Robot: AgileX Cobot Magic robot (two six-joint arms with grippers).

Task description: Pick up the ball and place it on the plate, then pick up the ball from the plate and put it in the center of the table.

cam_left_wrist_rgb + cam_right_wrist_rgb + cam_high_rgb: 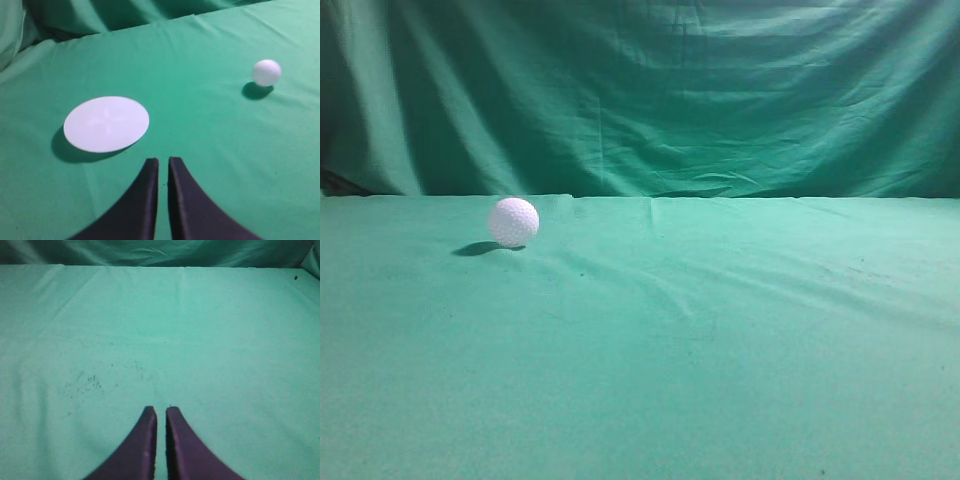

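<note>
While unmarked, dimpled ball [513,221] on table [720,350].

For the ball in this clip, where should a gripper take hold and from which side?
Grip the ball across its widest middle, coming straight down from above. It is a dimpled sphere resting free on the table, so no side is better than another, and nothing stands close; the plate lies well apart. The left gripper, its jaws nearly together, seems the nearer one and would likely need to open first.

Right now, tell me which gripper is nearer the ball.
Left. The left gripper has the ball in its wrist view, ahead and to its right on the table, beside the plate. The right gripper sees only cloth, no ball.
</note>
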